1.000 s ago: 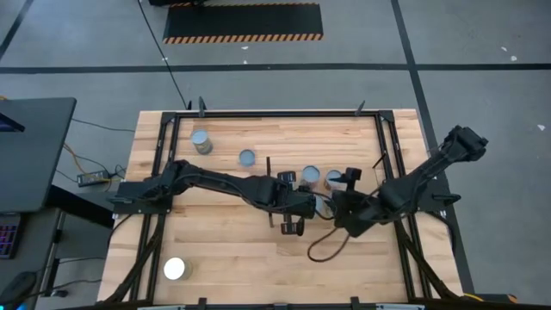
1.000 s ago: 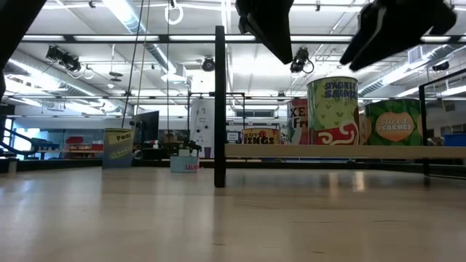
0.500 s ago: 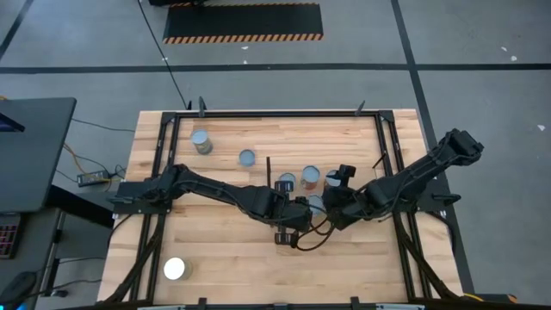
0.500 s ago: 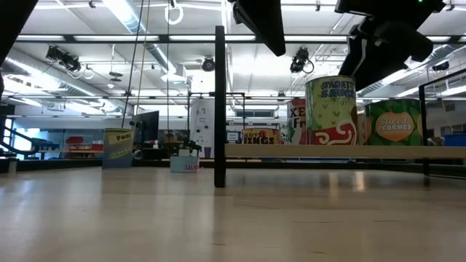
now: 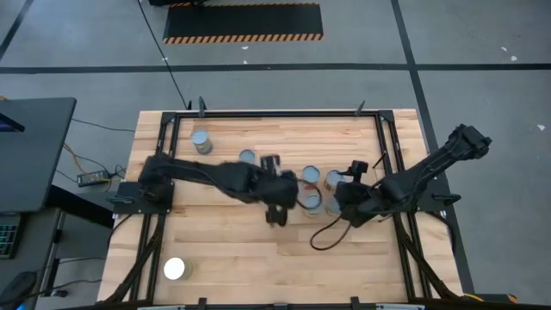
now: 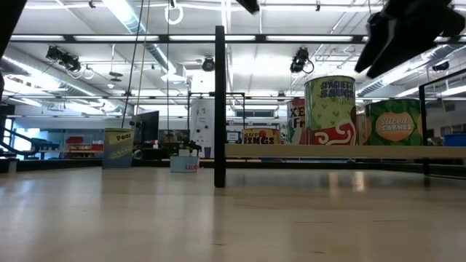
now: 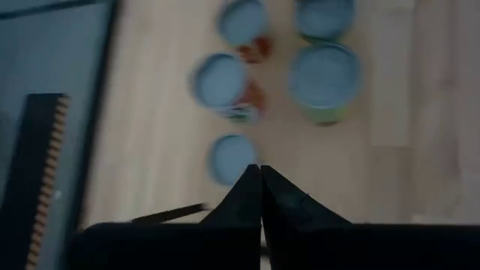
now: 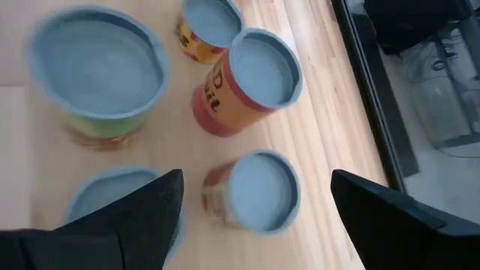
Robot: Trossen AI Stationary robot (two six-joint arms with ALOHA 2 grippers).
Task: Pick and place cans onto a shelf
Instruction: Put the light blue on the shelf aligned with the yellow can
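Note:
Several cans stand upright on the pale shelf (image 6: 291,151), behind its dark upright strip (image 6: 219,109). Among them are a green-labelled can (image 6: 332,109), a "sliced peaches" can (image 6: 393,121) and an orange-labelled can (image 8: 255,191). Two cans (image 5: 201,140) (image 5: 247,157) stand on the table at the far left, and a white-topped one (image 5: 175,269) stands near the front left. My left gripper (image 5: 275,215) (image 7: 260,171) is shut and empty, above the shelf's left end. My right gripper (image 5: 343,200) (image 8: 256,180) is open, pointing down, just above the shelf's cans and touching none.
A black frame rail (image 5: 387,164) runs along the table's right side, close to my right arm. A loose cable loop (image 5: 323,237) hangs below my right wrist. Bare planked tabletop (image 5: 232,250) lies toward the near edge.
My left gripper has gone up, leaving the low view, and back toward the table's far edge and left. My right gripper has stayed above the shelf's cans, going a little left and then right again. No can has moved.

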